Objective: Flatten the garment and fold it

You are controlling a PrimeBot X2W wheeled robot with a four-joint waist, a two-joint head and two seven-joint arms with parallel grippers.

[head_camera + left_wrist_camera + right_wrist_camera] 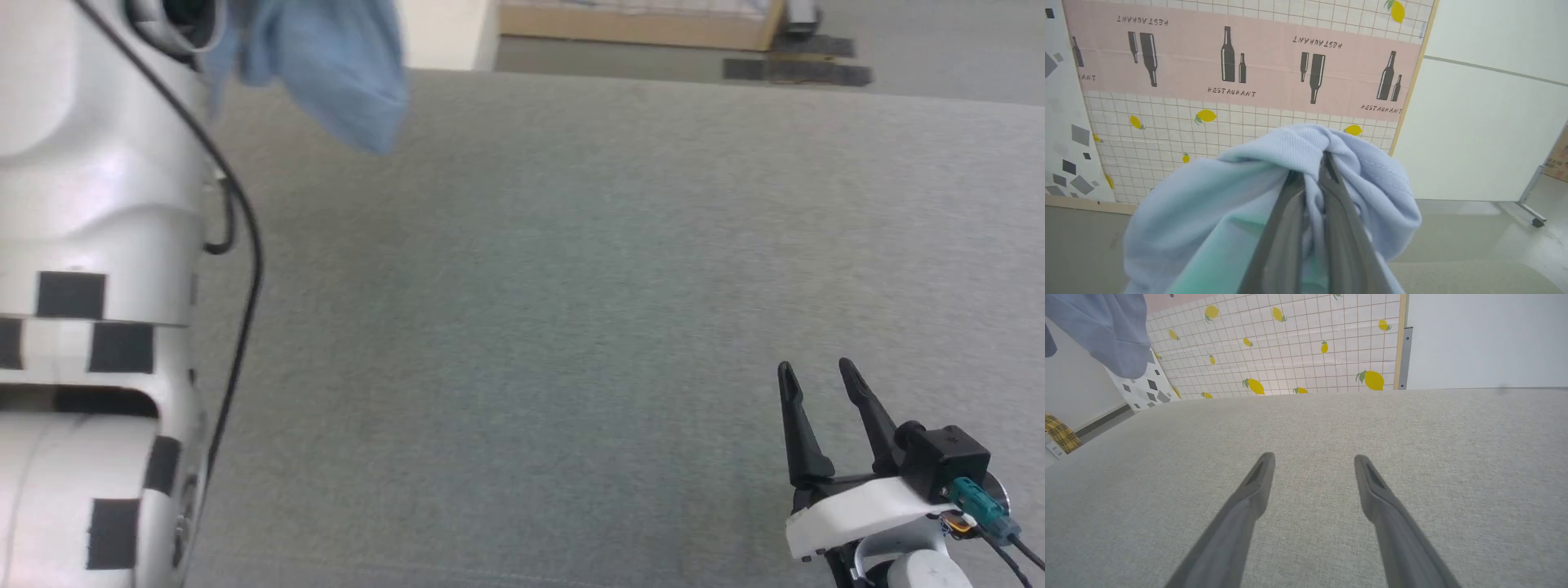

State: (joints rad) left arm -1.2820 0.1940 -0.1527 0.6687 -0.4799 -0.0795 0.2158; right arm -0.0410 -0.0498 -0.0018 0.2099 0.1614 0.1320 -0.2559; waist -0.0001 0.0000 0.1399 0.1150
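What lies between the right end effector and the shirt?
Bare grey table, per the head view, from the open right end effector up to the shirt held aloft.

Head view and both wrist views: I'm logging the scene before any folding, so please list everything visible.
garment: one, light blue, bunched, hanging from the left pincer above the table's far left
table: one, grey cloth-like top, across the head view
lemon panel: one, white grid with yellow lemons and a pink bottle band, behind the table
speckled panel: one, white with grey diamonds, beside the lemon panel
left arm: one, white with black squares, head view's left
left pincer: one, dark, shut on the garment
right pincer: one, dark, open, over the table's near right
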